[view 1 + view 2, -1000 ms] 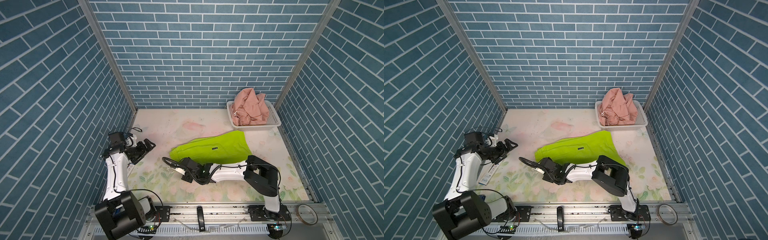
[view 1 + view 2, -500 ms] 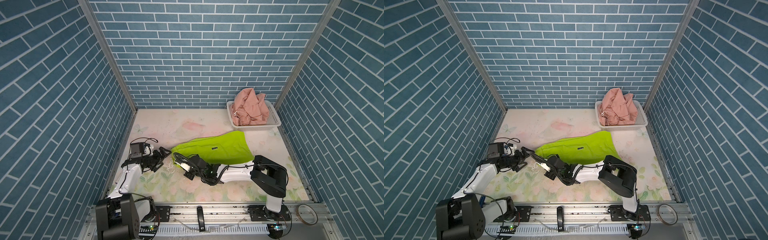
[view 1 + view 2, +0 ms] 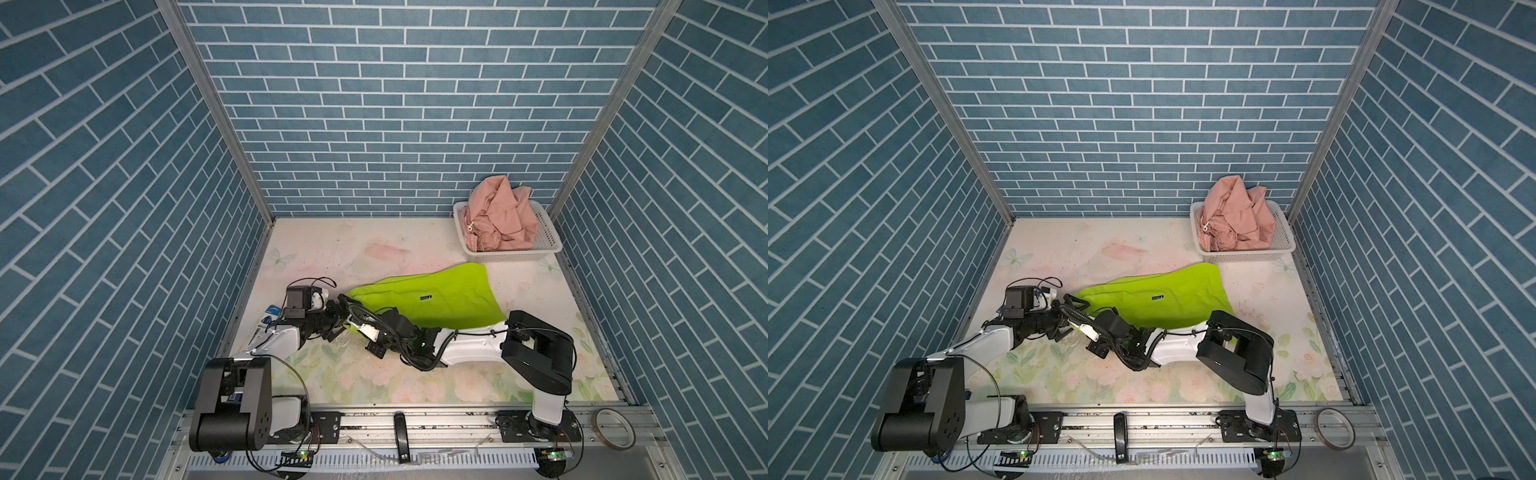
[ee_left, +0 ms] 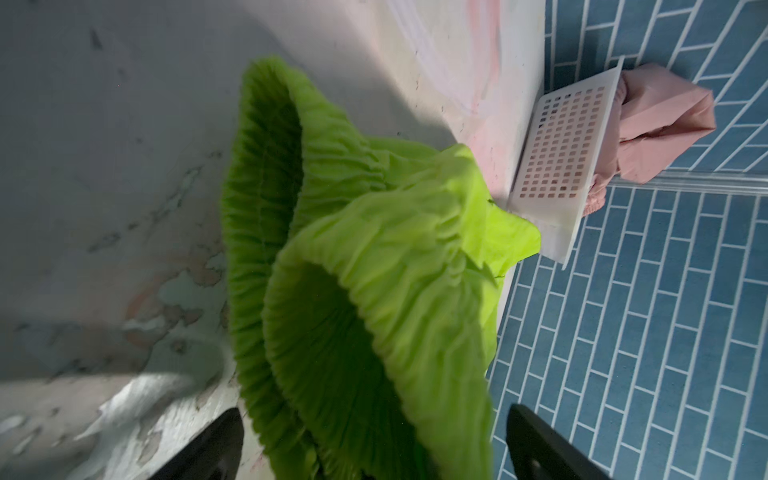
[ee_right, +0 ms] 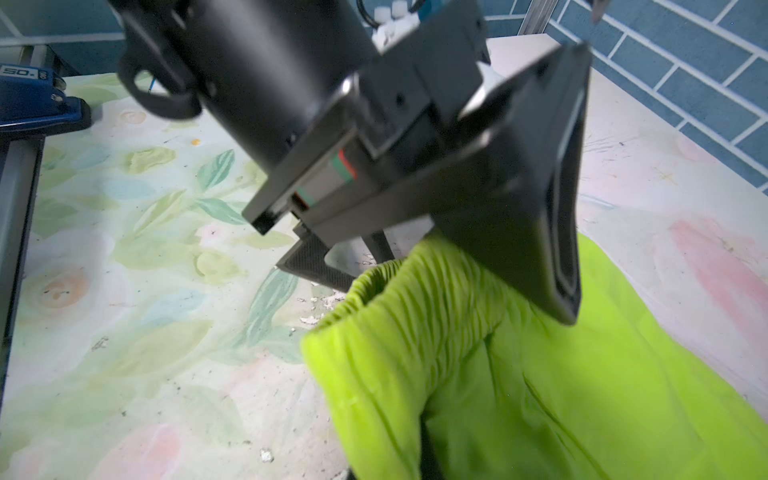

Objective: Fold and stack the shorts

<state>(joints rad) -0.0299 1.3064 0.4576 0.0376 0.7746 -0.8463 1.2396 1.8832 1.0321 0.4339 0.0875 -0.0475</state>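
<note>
The lime green shorts [image 3: 436, 303] [image 3: 1163, 299] lie flat across the middle of the table, waistband toward the left. My right gripper [image 3: 358, 328] [image 3: 1079, 328] is shut on that gathered waistband, lifting its near corner; in the right wrist view green fabric [image 5: 540, 395] covers its fingertips. My left gripper [image 3: 338, 316] [image 3: 1065, 321] [image 4: 374, 451] stands wide open, its black fingers [image 4: 216, 449] straddling the raised waistband [image 4: 332, 332] without closing on it. The pink shorts [image 3: 498, 216] [image 3: 1237, 214] sit crumpled in the white basket [image 3: 549, 246].
The basket [image 4: 557, 166] stands in the back right corner against the brick walls. A tape roll [image 3: 614, 428] lies on the front rail at the right. A blue and white object [image 3: 270, 316] sits by the left wall. The two arms are close together at the waistband.
My left arm swung in from the left wall to the green waistband, still open. The right gripper rose slightly with the waistband corner in it.
</note>
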